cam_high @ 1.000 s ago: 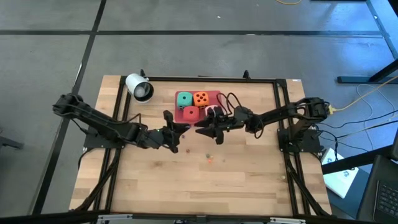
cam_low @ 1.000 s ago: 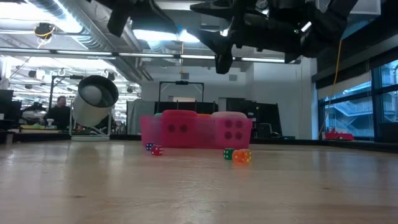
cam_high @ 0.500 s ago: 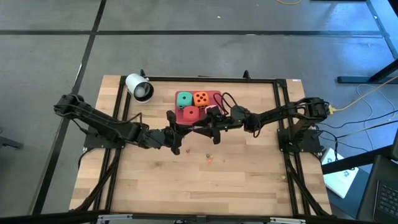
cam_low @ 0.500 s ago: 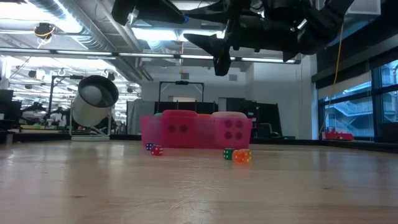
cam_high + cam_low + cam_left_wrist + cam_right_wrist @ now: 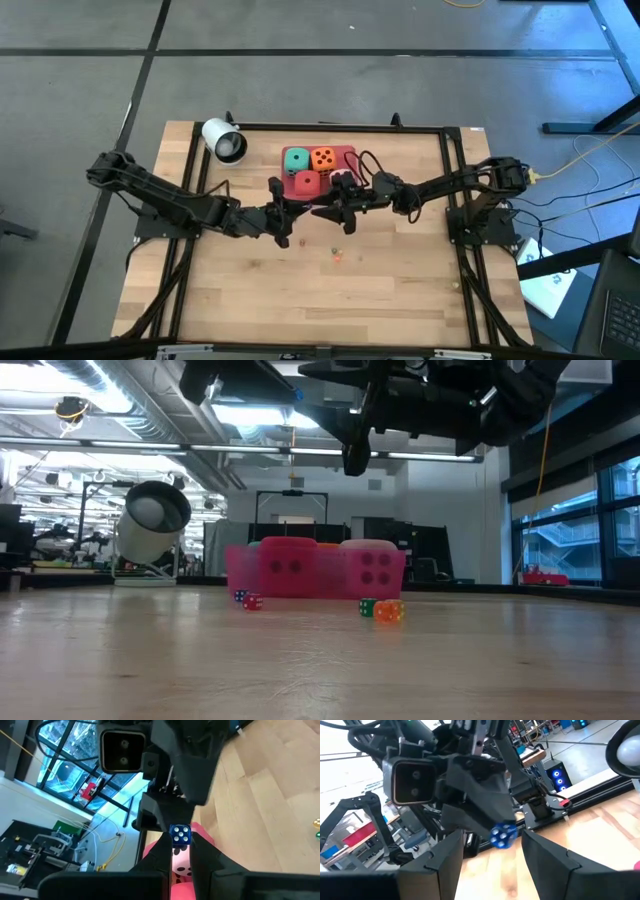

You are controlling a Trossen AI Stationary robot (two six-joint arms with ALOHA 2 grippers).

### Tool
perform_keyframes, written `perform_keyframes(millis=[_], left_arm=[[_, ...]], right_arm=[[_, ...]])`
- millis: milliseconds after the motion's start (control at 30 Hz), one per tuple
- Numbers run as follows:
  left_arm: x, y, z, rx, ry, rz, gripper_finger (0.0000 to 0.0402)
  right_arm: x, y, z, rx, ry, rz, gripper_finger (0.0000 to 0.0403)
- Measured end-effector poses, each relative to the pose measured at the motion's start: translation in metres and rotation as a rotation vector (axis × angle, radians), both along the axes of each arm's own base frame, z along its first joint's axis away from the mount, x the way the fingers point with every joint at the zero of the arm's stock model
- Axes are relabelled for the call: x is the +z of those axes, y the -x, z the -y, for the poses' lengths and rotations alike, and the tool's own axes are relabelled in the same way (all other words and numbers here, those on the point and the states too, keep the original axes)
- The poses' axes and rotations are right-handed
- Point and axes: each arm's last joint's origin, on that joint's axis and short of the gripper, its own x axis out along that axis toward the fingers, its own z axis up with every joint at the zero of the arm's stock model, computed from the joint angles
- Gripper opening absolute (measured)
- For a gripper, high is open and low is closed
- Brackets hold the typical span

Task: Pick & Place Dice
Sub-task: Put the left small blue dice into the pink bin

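Note:
My left gripper [image 5: 180, 845] is shut on a small blue die [image 5: 180, 834] with white pips, high above the table's middle. My right gripper [image 5: 492, 839] faces it from the right, open. Its fingers stand on either side of the blue die [image 5: 502, 835] without touching it. In the high view the two grippers meet tip to tip [image 5: 312, 210]. On the pink tray [image 5: 346, 152] beyond them sit the big teal die [image 5: 296, 159], orange die [image 5: 323, 158] and red die [image 5: 306, 182]. The pink die [image 5: 372, 568] shows in the low view. My left gripper pinches the small blue die by two opposite faces [image 5: 174, 836] between its two fingertips. The fingers reach nearly level toward the table's right. The die is lifted clear, far above the tabletop, with one pipped face turned toward the left wrist camera.
Small loose dice lie on the wood near the tray: red [image 5: 252, 601], blue [image 5: 240, 596], green [image 5: 367, 607] and orange [image 5: 389, 611]. A white lamp stands tilted at the far left. Bare wood [image 5: 330, 300] stretches toward the near edge.
My left gripper has edged a little toward the table's right with the blue die, closing up on my right gripper, and has since kept still. Both grippers keep the same finger gap.

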Motion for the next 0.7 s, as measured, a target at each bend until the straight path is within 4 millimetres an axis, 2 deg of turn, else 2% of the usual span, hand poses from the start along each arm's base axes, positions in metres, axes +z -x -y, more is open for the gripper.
perform_keyframes(millis=[533, 700], left_arm=[[-0.0002, -0.0015, -0.0044, -0.008, 0.024, 0.003, 0.0029], [-0.0002, -0.0015, -0.0044, -0.008, 0.024, 0.003, 0.0029]], right_arm=[[0.0, 0.0, -0.0014, -0.011, -0.001, 0.0, 0.0203], [0.0, -0.0001, -0.0013, -0.012, -0.001, 0.0, 0.0181]])
